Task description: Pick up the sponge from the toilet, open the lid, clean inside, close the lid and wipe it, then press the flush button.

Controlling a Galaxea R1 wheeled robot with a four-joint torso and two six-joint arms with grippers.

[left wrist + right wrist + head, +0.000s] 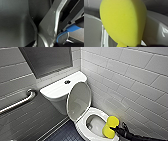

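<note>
Soft sponge (110, 127) held, lower right of frame.
Your right claw (117, 129) pinches its narrow middle over the toilet (56, 90) bowl; it looks light and squashy.

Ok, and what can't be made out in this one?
Head view: the inside of the bowl is blurred and partly behind the sponge.
Head view: the front rim of the toilet is cut off by the bottom edge.
Head view: the flush button is too small for detail.
Right wrist view: the sponge covers where the right claw grips it.
</note>
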